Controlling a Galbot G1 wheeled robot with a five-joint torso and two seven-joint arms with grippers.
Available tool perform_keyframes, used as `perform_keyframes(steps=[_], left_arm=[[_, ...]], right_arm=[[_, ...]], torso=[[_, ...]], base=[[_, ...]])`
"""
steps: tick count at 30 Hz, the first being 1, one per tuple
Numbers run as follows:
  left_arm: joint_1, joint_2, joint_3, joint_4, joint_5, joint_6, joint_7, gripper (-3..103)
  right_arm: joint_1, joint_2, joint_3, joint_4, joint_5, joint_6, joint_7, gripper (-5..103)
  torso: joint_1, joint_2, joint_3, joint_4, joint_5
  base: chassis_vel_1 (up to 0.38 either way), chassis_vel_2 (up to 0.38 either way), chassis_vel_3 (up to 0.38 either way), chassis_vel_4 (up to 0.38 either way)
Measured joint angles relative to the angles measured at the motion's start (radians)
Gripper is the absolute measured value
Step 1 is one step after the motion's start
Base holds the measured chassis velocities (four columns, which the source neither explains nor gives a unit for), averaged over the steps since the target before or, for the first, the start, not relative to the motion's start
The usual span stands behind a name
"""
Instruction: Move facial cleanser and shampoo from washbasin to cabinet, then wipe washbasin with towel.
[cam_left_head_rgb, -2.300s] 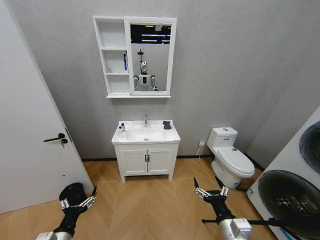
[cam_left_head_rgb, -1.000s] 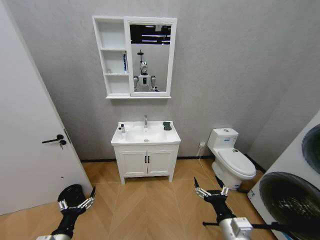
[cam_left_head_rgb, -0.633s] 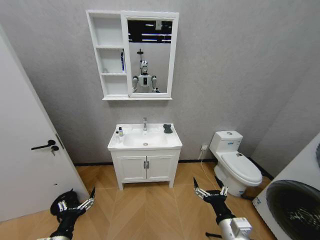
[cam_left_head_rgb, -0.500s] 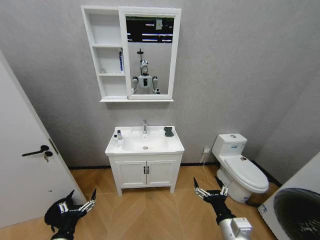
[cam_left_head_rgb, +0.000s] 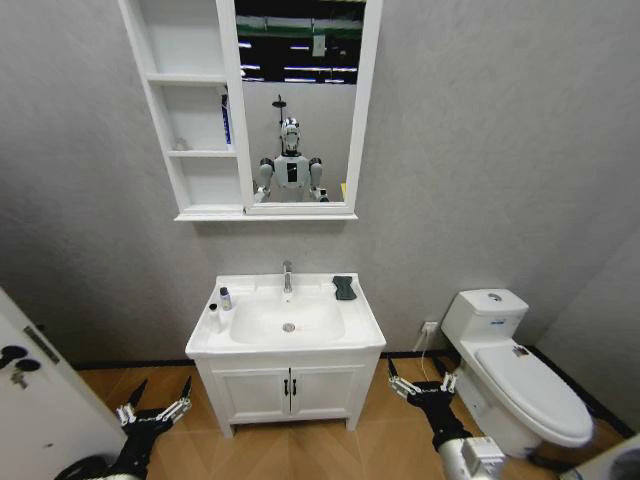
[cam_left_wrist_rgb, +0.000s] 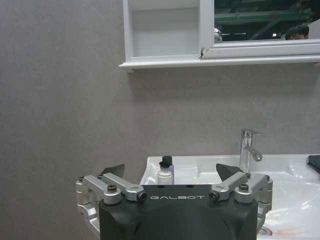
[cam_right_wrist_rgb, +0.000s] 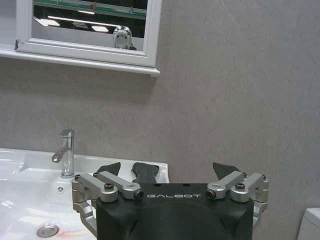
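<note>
Two end effectors hang low in front of the robot, both spread wide and holding nothing: the left end effector (cam_left_head_rgb: 155, 411) and the right end effector (cam_left_head_rgb: 421, 386). High above and ahead of them is the cabinet (cam_left_head_rgb: 190, 120), whose middle shelf holds a blue item against its mirror-side wall. Ahead of both and a little higher sits the washbasin (cam_left_head_rgb: 285, 322), its surface carrying everything left to handle. Beyond the right end effector lies the towel (cam_left_head_rgb: 344, 287), dark and folded, at the back corner just beside the tap (cam_left_head_rgb: 287, 276). Beyond the left end effector two small bottles (cam_left_wrist_rgb: 165, 170) stand close together on the opposite rim; I cannot tell which is cleanser and which shampoo. By my judgement nothing is done: both bottles need shelving, then comes the wiping.
</note>
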Motion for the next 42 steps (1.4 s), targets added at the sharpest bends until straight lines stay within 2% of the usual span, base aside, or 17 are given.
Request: perform_keyframes(steps=[1,3,4,6,7,8,11,12,29,42], left_arm=[[-0.001,0.0,0.001,0.001,0.0,0.001,0.0,100],[-0.004,0.0,0.001,0.002,0.0,0.003,0.0,100],[-0.007,-0.003,0.002,0.004,0.002,0.004,0.0,100],[-0.008,-0.003,0.003,0.006,0.003,0.004,0.0,100],[-0.008,-0.006,0.005,0.01,0.004,0.006,0.0,100],[-0.008,-0.008,0.005,0.012,0.004,0.004,0.0,100],[-0.008,-0.012,0.006,0.015,0.0,0.002,0.001,100],[-0.006,-0.015,0.007,0.017,-0.002,0.0,0.001,100],[0.024,-0.026,0.004,0.015,-0.008,-0.027,0.008,100],[0.021,-0.029,0.011,0.015,0.004,-0.03,0.013,100]], right_arm=[[0.0,0.0,-0.001,0.0,0.0,0.001,0.001,100],[0.001,0.0,-0.003,-0.001,-0.001,0.001,0.003,100],[0.006,0.0,-0.003,-0.003,-0.001,0.001,0.008,100],[0.008,0.0,-0.003,-0.003,-0.001,0.001,0.01,100],[0.01,0.0,-0.003,-0.004,-0.001,0.0,0.014,100],[0.01,0.0,-0.004,-0.004,-0.001,0.0,0.015,100],[0.008,0.0,-0.005,-0.006,-0.002,0.0,0.016,100],[0.005,0.0,-0.006,-0.006,-0.003,0.0,0.017,100],[0.001,-0.004,-0.008,0.012,-0.005,-0.017,0.022,100],[0.004,-0.004,-0.009,0.006,-0.006,-0.017,0.022,100]], torso=[[0.0,0.0,0.0,0.0,-0.001],[0.0,0.0,0.0,-0.0001,-0.0002],[0.0,0.0,0.0,0.0012,0.0017],[0.001,0.0,0.0,0.0007,0.001],[0.001,0.0,0.0,0.0002,-0.0007],[0.001,0.0,0.0,0.0,0.0008],[0.001,0.0,0.0,0.0009,0.0007],[0.001,0.0,0.0,0.0001,0.0003],[0.0,0.0,0.0,0.0003,0.0004],[0.0,0.0,0.0,0.0004,0.0005]], base=[[-0.35,0.312,0.376,-0.323],[-0.35,0.312,0.362,-0.334],[-0.292,0.349,0.307,-0.327],[-0.296,0.327,0.307,-0.327],[-0.271,0.252,0.303,-0.225],[-0.271,0.209,0.122,-0.187],[-0.182,0.209,0.057,-0.068],[-0.043,0.123,0.025,0.015],[0.02,-0.011,-0.022,0.017],[-0.064,0.074,0.076,-0.082]])
